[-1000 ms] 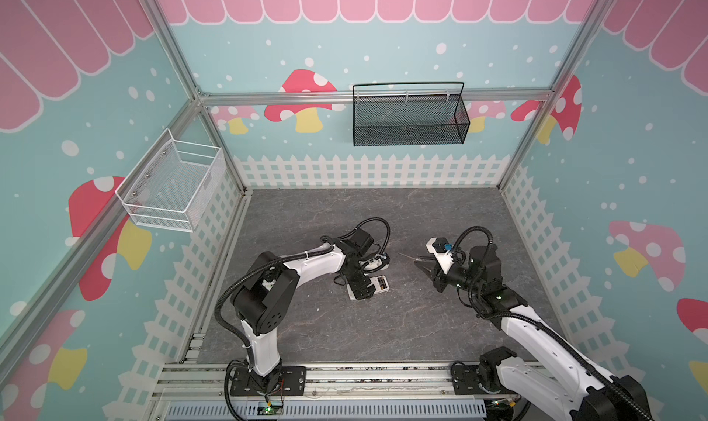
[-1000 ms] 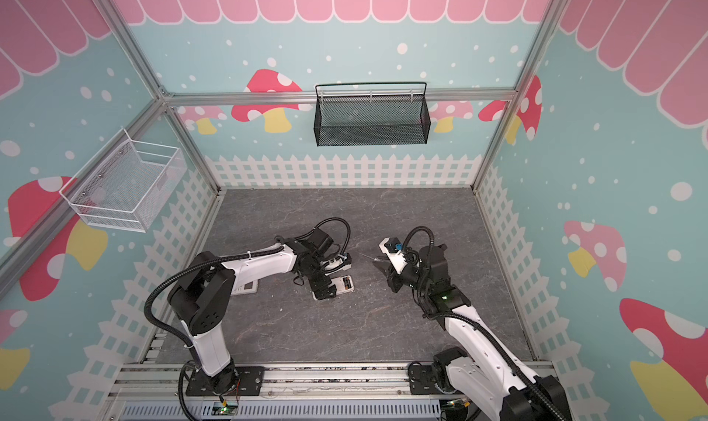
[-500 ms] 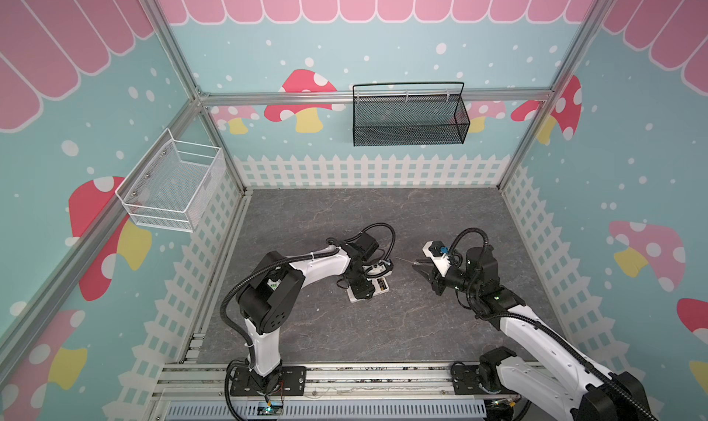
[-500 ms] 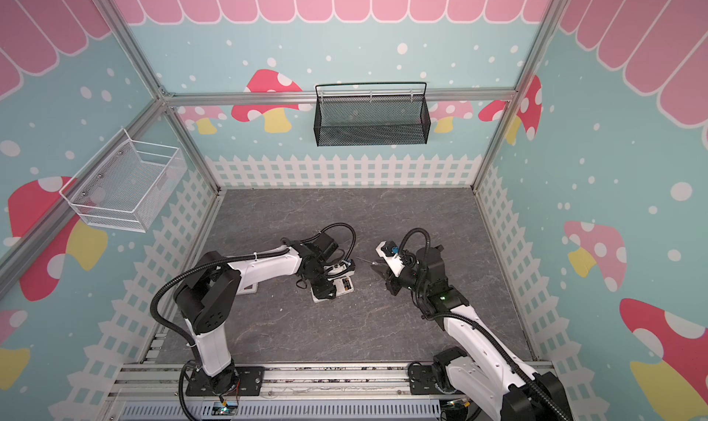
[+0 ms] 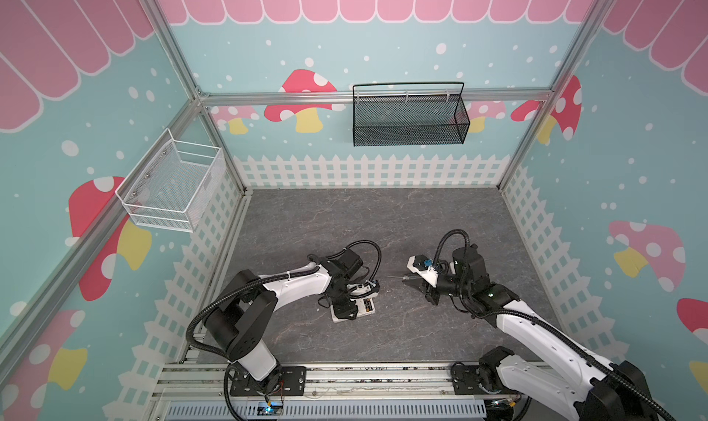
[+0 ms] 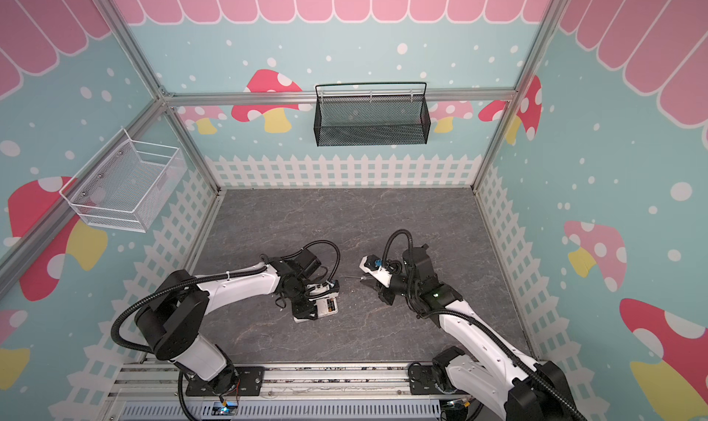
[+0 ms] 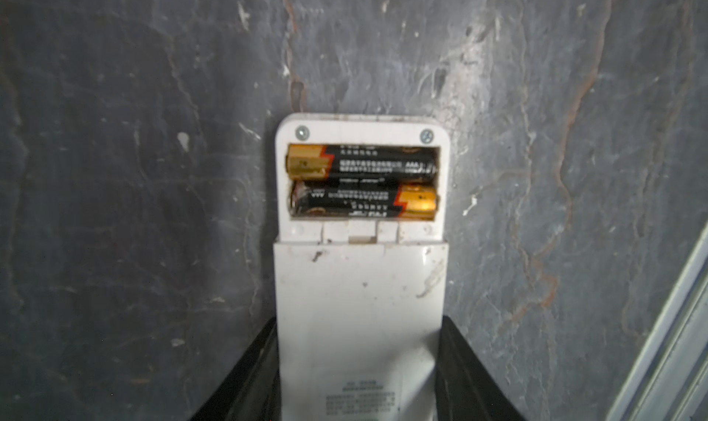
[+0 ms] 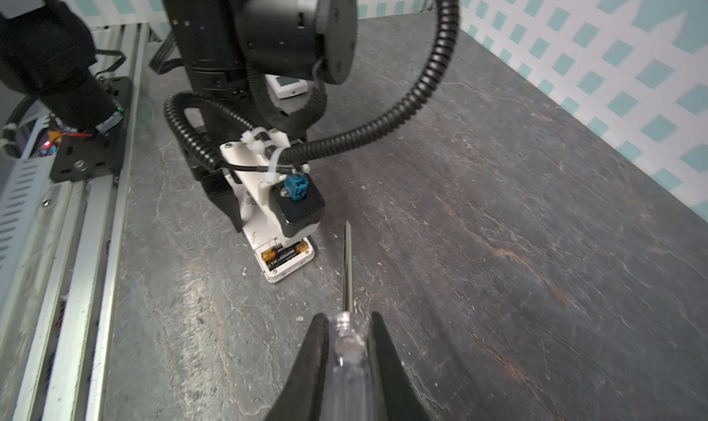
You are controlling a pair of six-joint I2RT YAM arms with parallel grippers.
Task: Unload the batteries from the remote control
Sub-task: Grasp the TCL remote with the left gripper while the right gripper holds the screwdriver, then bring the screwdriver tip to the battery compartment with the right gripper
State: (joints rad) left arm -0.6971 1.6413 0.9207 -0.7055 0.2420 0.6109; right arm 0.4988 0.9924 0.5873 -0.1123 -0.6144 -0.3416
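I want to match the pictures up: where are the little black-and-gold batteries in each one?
In a top view: small black-and-gold cylindrical batteries, lower middle.
In a top view: lower middle too.
Left wrist: large, mid-picture, side by side.
Right wrist: small, near the middle.
Shared landmark: flat white rectangular remote control holding them.

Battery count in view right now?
2. In the open recess of the remote control: one battery nearest the screwed end, second battery beside it, gold ends opposite. None visible elsewhere; the arms may hide some.
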